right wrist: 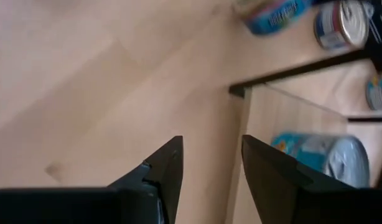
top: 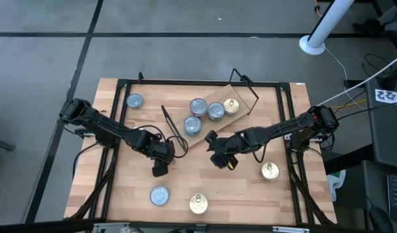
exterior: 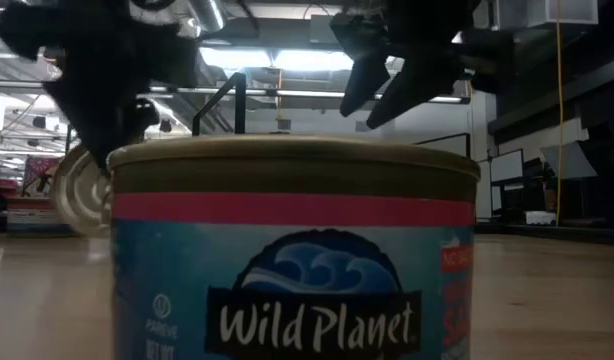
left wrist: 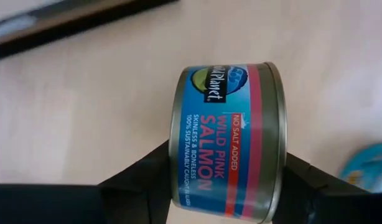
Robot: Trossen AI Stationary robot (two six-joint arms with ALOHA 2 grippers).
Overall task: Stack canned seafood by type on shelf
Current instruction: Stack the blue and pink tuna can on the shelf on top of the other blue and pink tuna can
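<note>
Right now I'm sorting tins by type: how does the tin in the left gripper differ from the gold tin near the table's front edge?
The salmon tin wears a blue and pink label; the gold tin looks brass-coloured from above. The salmon tin is clamped in the left gripper; the gold tin sits free on the table. Both are short round tins.

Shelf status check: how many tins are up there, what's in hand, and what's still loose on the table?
Four tins sit on the shelf: three blue-labelled tins and one gold tin. The left tool grips a salmon tin. The right tool is open, empty. Loose: far-left tin, near blue tin, gold tins and.
</note>
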